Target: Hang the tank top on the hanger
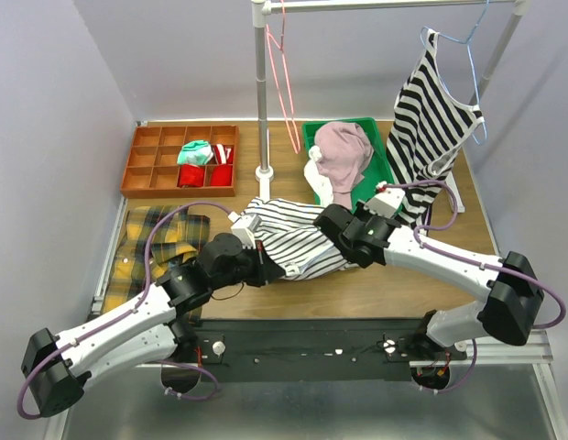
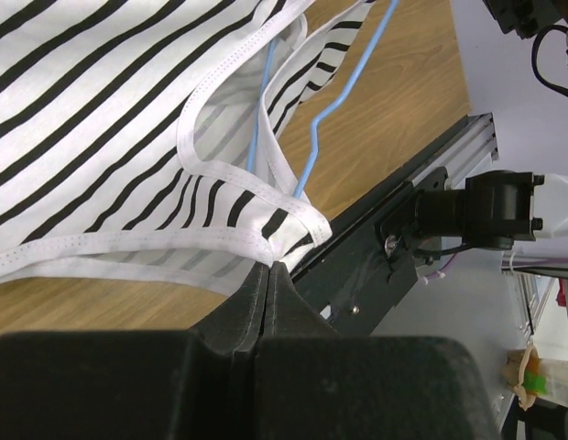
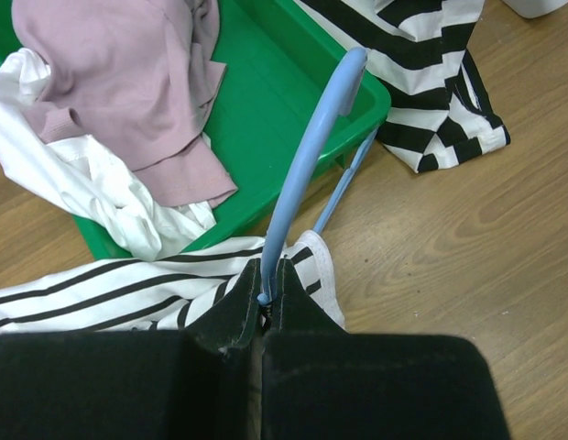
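The tank top [image 1: 289, 234], white with thin dark stripes, lies spread on the wooden table between my two grippers. My left gripper [image 2: 270, 266] is shut on a corner of its white-bound edge, near the table's front; from above this gripper [image 1: 271, 267] sits at the garment's near left. The hanger [image 2: 344, 92], a thin light-blue wire, runs inside the tank top's opening. My right gripper [image 3: 271, 275] is shut on the hanger [image 3: 307, 156] at its hook, which arches up over the green bin. The tank top [image 3: 128, 289] lies just left of those jaws. From above, the right gripper [image 1: 324, 220] rests at the garment's right end.
A green bin [image 1: 383, 156] holds a pink garment [image 1: 344, 151] and white cloth. A bold-striped top [image 1: 431, 119] hangs from the rail at back right, and a pink-red hanger [image 1: 282, 82] by the pole [image 1: 262, 92]. At left are an orange compartment tray [image 1: 142, 179] and plaid cloth [image 1: 151, 238].
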{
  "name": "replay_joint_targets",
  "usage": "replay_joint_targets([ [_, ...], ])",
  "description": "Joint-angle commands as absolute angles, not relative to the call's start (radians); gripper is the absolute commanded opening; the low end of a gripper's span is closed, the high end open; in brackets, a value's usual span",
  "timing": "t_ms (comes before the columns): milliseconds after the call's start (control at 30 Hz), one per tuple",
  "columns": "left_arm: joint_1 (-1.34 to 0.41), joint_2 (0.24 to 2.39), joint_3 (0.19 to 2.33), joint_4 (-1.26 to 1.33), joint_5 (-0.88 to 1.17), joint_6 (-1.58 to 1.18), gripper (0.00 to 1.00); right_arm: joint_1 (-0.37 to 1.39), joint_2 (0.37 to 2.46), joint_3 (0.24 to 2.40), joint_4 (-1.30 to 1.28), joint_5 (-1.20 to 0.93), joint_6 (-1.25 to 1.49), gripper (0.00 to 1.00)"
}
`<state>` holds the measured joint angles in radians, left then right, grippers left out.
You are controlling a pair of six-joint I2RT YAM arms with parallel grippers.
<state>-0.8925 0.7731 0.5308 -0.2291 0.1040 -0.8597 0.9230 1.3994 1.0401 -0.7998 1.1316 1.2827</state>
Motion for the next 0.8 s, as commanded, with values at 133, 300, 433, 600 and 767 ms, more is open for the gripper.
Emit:
replay_joint_targets([
  [133, -0.897, 0.828, 0.61, -0.184, 0.106, -0.853, 0.0, 0.919, 1.374, 1.114, -0.773, 1.1, 1.267, 0.01],
  [300, -0.897, 0.857, 0.69, -0.189, 0.089, -0.824, 0.0, 0.922, 1.405, 1.181, -0.755, 1.095, 1.23, 0.01],
  [433, -0.897, 0.893, 0.75, -0.199, 0.089, -0.816, 0.0, 0.922, 1.451, 1.255, -0.784, 1.112, 1.232, 0.01],
  [600, -0.897, 0.894, 0.785, -0.225, 0.055, -0.808, 0.0, 0.923, 1.477, 1.325, -0.804, 1.129, 1.223, 0.01],
  [767, -0.899, 0.902, 0.807, -0.222, 0.02, -0.795, 0.09, 0.936, 1.511, 1.354, -0.801, 1.118, 1.212, 0.01],
])
